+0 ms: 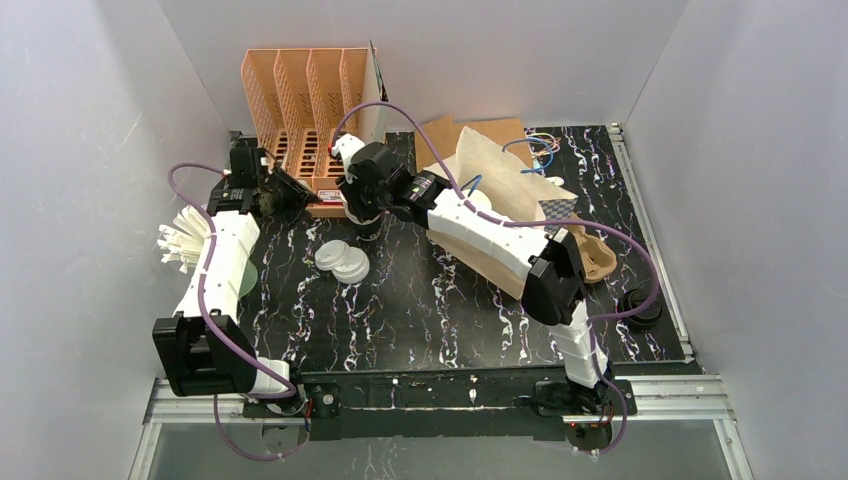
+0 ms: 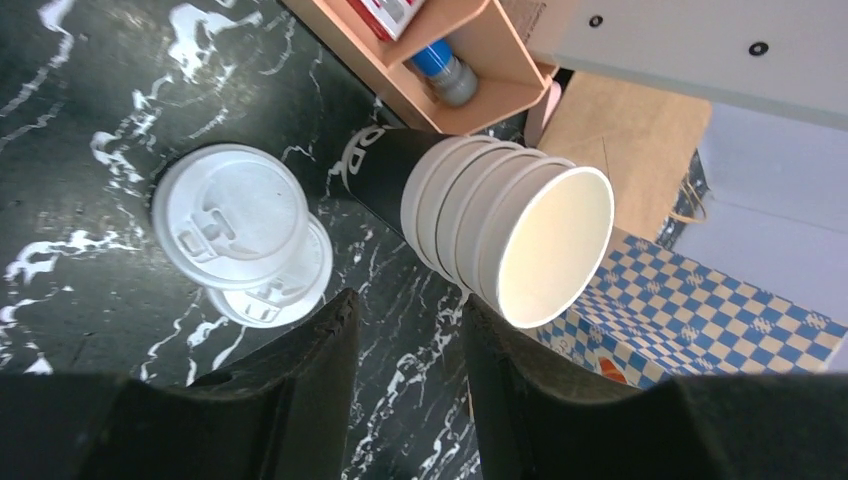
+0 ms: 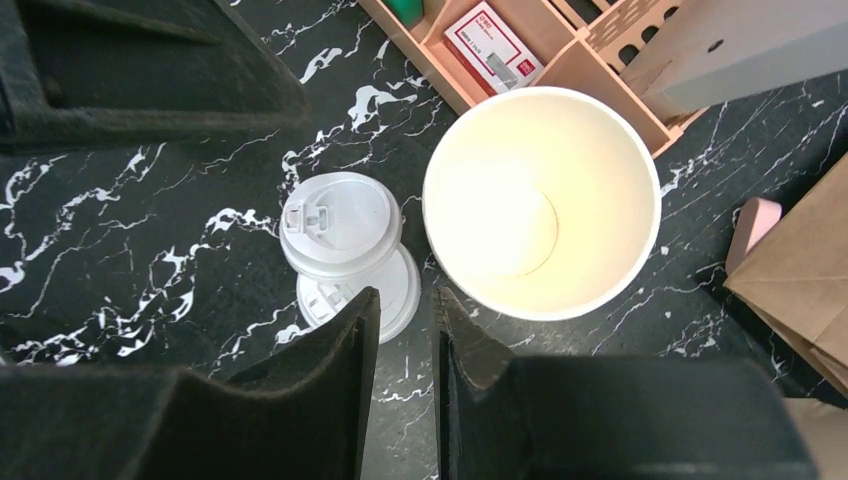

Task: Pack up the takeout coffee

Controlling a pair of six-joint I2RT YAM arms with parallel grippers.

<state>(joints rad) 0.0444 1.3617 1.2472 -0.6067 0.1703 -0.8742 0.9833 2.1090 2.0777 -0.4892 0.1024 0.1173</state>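
**Cup-separation stage (judged).** The nested cup stack (image 2: 500, 215) stands upright on the marble-print table (image 1: 420, 310), just in front of the peach organiser (image 1: 305, 100). The right wrist view looks straight down its mouth. Both arms reach in to it, prob. so one can steady the stack while the other frees a single cup.

**Jaws.**
- left gripper (image 2: 408, 310): part-open, bare table btwn the pads, nothing held. It hovers beside the top rim.
- right gripper (image 3: 405, 300): only a narrow slit, table visible through it, nothing in it. One fingertip lies just beside the rim; contact cannot be told.

**Other task items.**
- Two lids (image 3: 340, 225) lie overlapped on the table near the stack, not touching it, handy for capping.
- The pulp tray (image 1: 598, 258) sits well apart at right by the paper bag (image 1: 490, 180), partly hidden by the right arm's elbow.
- No cup is in the tray yet & no lid is fitted.

**Materials.**
- Cups: thin paper, rolled rims, smooth cream inside, outermost wall black w/ white print. Being tapered, they nest tight & may lift together.
- Lids: round, thin moulded white plastic w/ raised sip tab, slightly glossy.
- Tray: brown, matte, moulded w/ rounded wells.
- Pads: black, matte, foam-like.
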